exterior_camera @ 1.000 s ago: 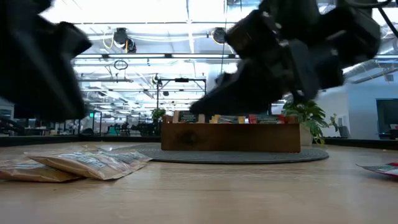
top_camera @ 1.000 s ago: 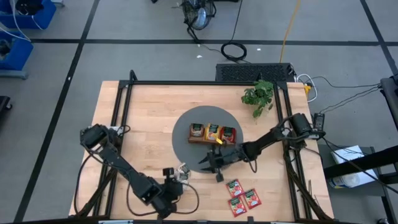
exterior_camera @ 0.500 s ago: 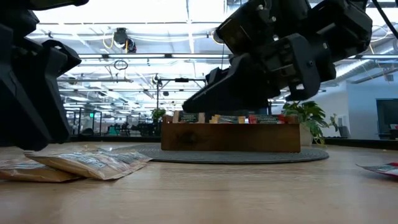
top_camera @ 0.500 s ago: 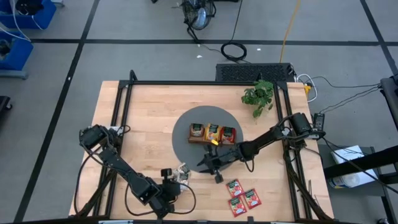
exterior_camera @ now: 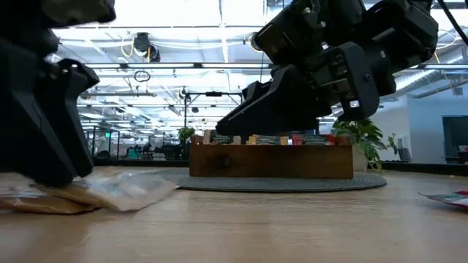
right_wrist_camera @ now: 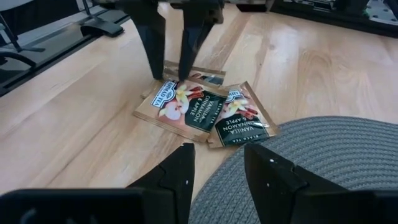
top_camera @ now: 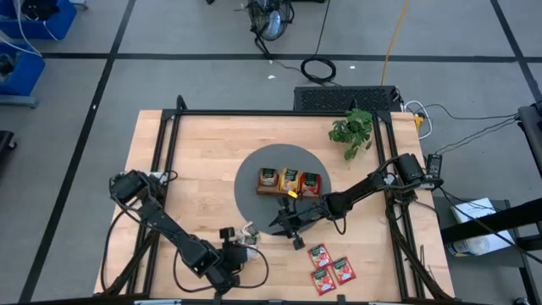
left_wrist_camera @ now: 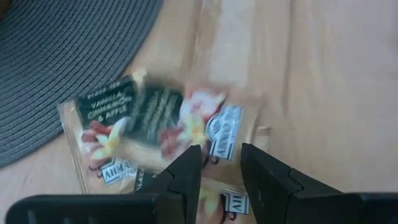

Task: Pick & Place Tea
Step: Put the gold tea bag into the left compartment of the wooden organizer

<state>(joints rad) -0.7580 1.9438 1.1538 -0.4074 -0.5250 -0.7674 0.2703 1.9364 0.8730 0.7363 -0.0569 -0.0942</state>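
A light wooden table [top_camera: 195,152] stands on a grey floor; a round grey mat [top_camera: 254,199] lies at its middle and a small plant [top_camera: 352,131] at the far right. Only the low view shows a large hall with ceiling lights behind. On the mat a wooden tray [top_camera: 290,182] holds sachets in each of its three compartments. The cream sachets [right_wrist_camera: 202,112] are seen overlapped just beside the mat's near left edge, and red sachets [top_camera: 330,269] lie near right. The left gripper [left_wrist_camera: 217,165] is set low over the cream pile, its fingers narrowly apart; contact is perhaps made, but cannot be told. The right gripper [right_wrist_camera: 217,165] is held over the mat's edge, partly open and empty.
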